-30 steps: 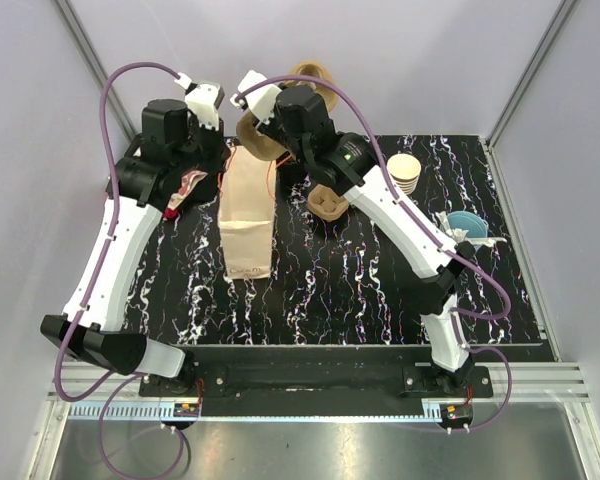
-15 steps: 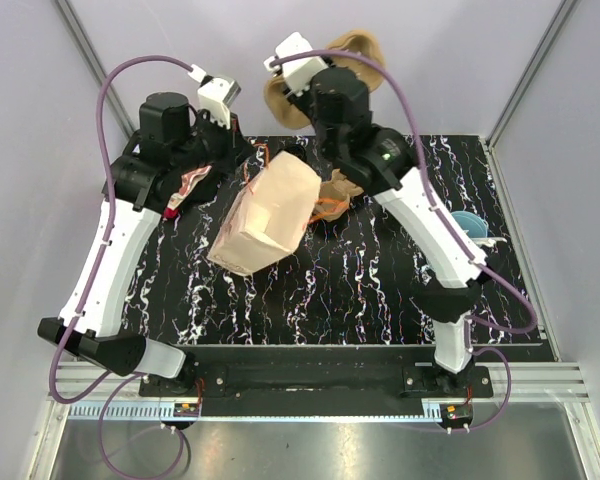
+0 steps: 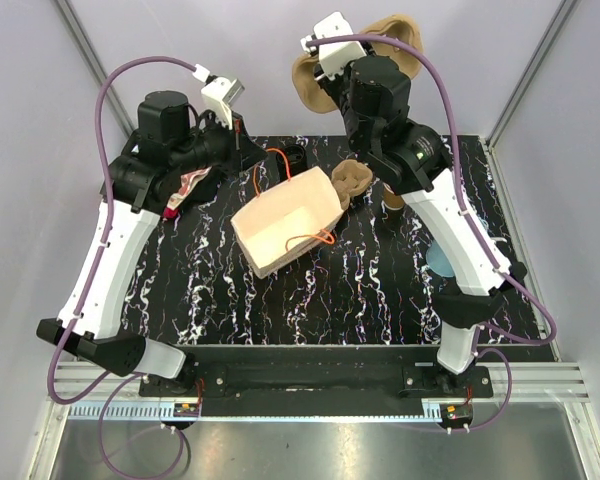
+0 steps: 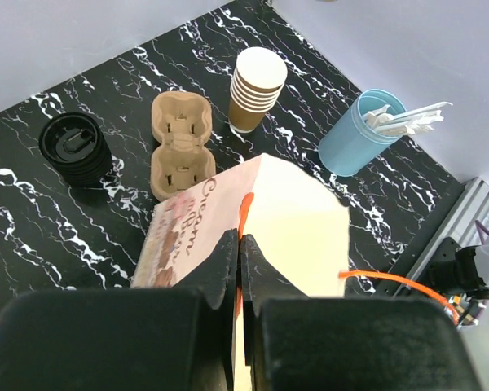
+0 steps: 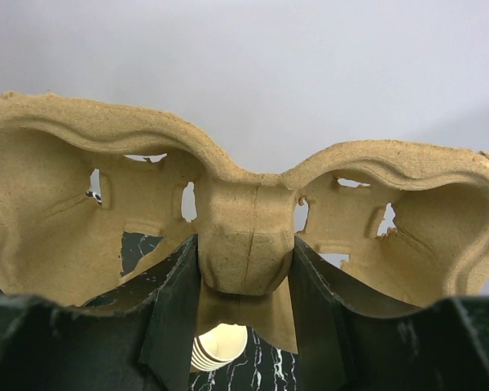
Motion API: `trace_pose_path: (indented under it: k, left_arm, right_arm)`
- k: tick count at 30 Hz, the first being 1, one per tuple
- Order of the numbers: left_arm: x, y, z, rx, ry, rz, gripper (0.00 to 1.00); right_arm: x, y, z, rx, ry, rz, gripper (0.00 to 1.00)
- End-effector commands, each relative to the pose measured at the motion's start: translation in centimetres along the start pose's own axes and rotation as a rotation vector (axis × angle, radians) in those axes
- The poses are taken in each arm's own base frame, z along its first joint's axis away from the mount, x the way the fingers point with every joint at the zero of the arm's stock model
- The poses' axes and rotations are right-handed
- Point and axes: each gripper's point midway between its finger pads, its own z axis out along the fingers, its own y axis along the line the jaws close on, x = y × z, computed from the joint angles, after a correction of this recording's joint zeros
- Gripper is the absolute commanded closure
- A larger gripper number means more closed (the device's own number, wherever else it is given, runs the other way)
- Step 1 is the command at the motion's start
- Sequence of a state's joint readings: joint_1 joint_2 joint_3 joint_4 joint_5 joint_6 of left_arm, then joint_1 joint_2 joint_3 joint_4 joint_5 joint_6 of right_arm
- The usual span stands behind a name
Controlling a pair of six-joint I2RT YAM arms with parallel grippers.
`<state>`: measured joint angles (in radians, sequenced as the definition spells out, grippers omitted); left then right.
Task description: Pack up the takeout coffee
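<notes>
The lidded kraft coffee cup is not in view. My left gripper (image 3: 248, 158) is shut on an orange handle of a tan paper bag (image 3: 285, 222) and holds it tilted above the table; in the left wrist view the jaws (image 4: 240, 244) pinch the orange handle itself. My right gripper (image 3: 352, 62) is shut on a two-cup pulp carrier (image 3: 365, 45), raised high over the table's far edge. In the right wrist view the fingers (image 5: 246, 269) clamp the carrier's centre post (image 5: 244, 236).
A second pulp carrier (image 4: 179, 147) lies on the black marbled table (image 3: 310, 300) behind the bag. A stack of black lids (image 4: 73, 147), a stack of lidless paper cups (image 4: 257, 85) and a light blue cup with stirrers (image 4: 359, 134) stand nearby. Red-white packets (image 3: 188, 187) lie at far left.
The left gripper has swung the bag from hanging upright to tilted and rightward. The right gripper has carried the pulp carrier up and to the right.
</notes>
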<state>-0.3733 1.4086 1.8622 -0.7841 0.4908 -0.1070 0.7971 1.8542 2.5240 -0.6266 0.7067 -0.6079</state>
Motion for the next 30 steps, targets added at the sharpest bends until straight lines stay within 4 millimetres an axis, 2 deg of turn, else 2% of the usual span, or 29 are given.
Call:
trace_pose_path:
  k: [1,3,9,11,15,17,19,24,30]
  left_arm:
    - [-1.7,-0.4,-0.2,-0.004,-0.056,-0.031,1.0]
    - [-1.3,0.2,0.1,-0.033,-0.051,-0.056,1.0]
    - [1.8,2.8,2.0,-0.125,0.01,-0.153,1.0]
    - [3.2,3.7,2.7,-0.156,0.038,-0.183,1.0]
    - [4.5,5.0,3.4,-0.189,0.057,-0.217,1.0]
    - [4.5,5.4,3.3,-0.21,0.054,-0.223,1.0]
    - [4.3,6.1,2.8,-0.234,0.041,-0.234,0.96]
    - [4.0,7.7,2.0,-0.282,0.02,-0.26,0.95]
    - [3.7,8.3,1.4,-0.298,0.002,-0.282,0.94]
  right_arm:
    - [-0.5,-1.4,-0.3,0.038,-0.016,0.026,0.5]
    - [-0.4,-1.4,-0.2,0.039,-0.013,0.022,0.5]
    - [0.2,-0.4,0.0,0.005,0.003,0.006,0.5]
    - [0.9,0.6,0.2,-0.025,0.018,-0.004,0.5]
    - [2.1,2.8,0.1,-0.113,0.047,-0.007,0.51]
    - [2.6,4.1,0.0,-0.159,0.056,-0.016,0.51]
    - [3.4,5.2,-0.1,-0.187,0.075,-0.037,0.51]
    - [4.2,7.9,-0.9,-0.246,0.106,-0.077,0.51]
    - [5.0,11.0,-2.0,-0.301,0.132,-0.122,0.51]
